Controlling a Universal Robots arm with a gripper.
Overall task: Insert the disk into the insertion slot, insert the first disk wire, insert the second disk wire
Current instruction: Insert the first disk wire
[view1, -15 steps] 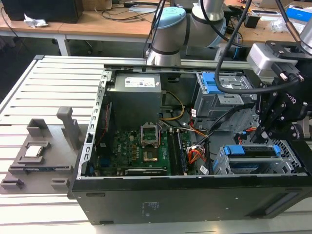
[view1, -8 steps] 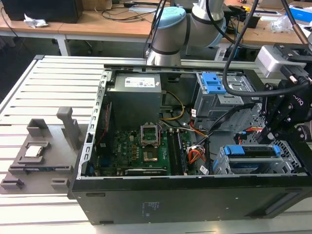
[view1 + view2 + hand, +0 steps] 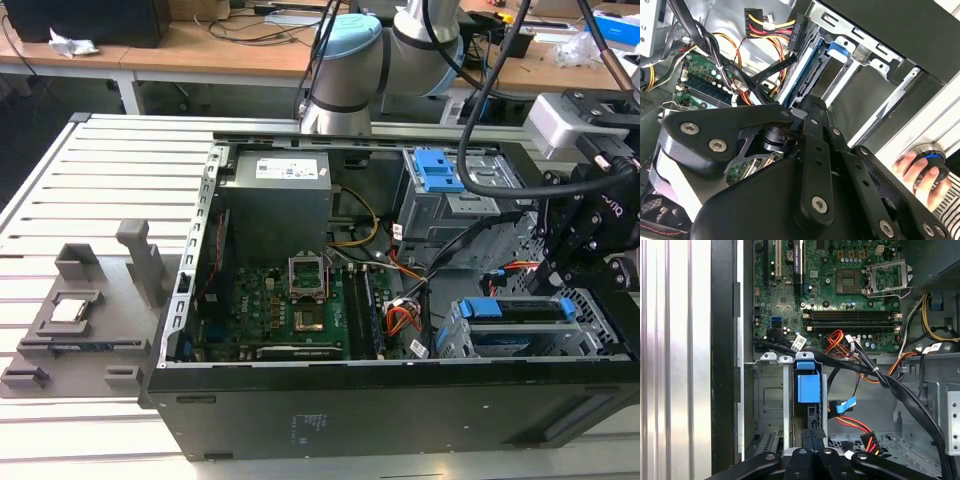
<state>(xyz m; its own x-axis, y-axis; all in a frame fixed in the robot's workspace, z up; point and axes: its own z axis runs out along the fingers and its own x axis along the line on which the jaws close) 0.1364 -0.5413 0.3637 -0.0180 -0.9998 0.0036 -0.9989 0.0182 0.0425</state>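
Observation:
The disk [image 3: 515, 312], silver with a bright blue carrier, sits inside the insertion slot [image 3: 455, 338], a low grey cage at the case's corner on the exterior view's right. My gripper [image 3: 563, 288] hangs over the disk's outer end. In the first wrist view the disk's blue tab [image 3: 808, 385] stands between the cage rails [image 3: 767, 395], and my gripper [image 3: 813, 434] is shut, its tips at the disk's edge. A loose black connector on yellow, red and black wires [image 3: 798, 31] lies beside the disk [image 3: 810, 70]. A short blue tab lies near it.
The open computer case lies on a slatted table [image 3: 60, 200]. Inside are a taller cage with a blue clip [image 3: 437, 170], a power supply [image 3: 275, 200] and the motherboard [image 3: 290, 310]. A grey fixture [image 3: 80, 320] stands beside the case. A person's hand [image 3: 912, 167] holds a knob.

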